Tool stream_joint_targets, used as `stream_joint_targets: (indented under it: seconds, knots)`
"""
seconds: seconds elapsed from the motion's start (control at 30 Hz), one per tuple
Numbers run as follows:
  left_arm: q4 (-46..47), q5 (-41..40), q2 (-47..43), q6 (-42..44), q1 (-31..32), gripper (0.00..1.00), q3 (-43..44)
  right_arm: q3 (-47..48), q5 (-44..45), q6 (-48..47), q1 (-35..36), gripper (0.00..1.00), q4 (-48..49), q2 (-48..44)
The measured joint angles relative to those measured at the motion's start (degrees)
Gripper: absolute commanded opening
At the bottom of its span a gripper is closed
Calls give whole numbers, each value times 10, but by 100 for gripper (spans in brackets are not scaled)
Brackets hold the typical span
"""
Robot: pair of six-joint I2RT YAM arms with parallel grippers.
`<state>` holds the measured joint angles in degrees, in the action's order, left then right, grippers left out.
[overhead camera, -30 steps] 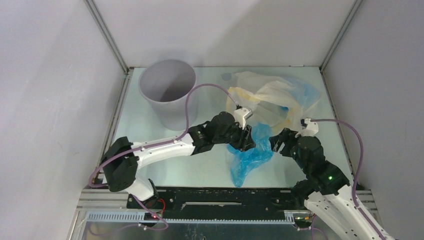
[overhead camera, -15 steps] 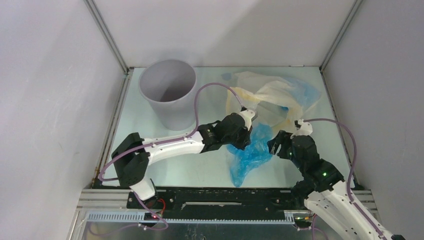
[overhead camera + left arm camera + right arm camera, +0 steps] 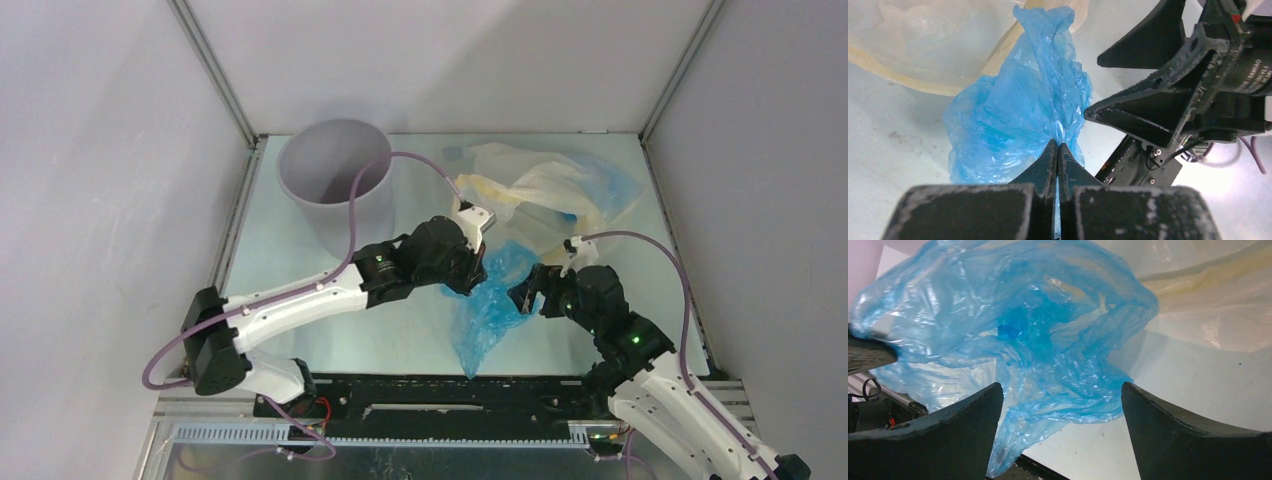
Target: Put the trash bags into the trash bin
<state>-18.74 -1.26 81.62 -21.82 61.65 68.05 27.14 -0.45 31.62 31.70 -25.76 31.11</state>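
The bright blue trash bag hangs crumpled from my left gripper between my two arms. My left gripper is shut on an upper fold of it. In the left wrist view the jaws pinch blue film between the tips. My right gripper stands open just right of the bag. Its fingers frame the bag's lower edge without touching it. Cream-yellow and pale blue trash bags are heaped at the back right. The grey trash bin stands upright at the back left.
The cream bag's yellowish rim lies just beyond the blue one. Grey walls close in the table on the left, right and back. A black rail runs along the near edge. The left arm's purple cable arcs beside the bin.
My left gripper has shut on the blue bag and drawn it up and slightly left. My right gripper has opened wider and moved left toward the bag.
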Motion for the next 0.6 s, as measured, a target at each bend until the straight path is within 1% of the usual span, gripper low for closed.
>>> stream_joint_targets:
  seconds: [0.23, 0.43, 0.6]
  knots:
    - [-59, 2, -31, 17, 0, 0, 44, -1, -2, -10, 0, 91, 20, -8]
    - [-93, 26, -58, 24, 0, 0, 88, -20, -40, -14, 1, 98, 63, -12]
    - [-97, 69, -85, 23, 0, 0, 108, -37, -59, -14, 7, 94, 118, 37]
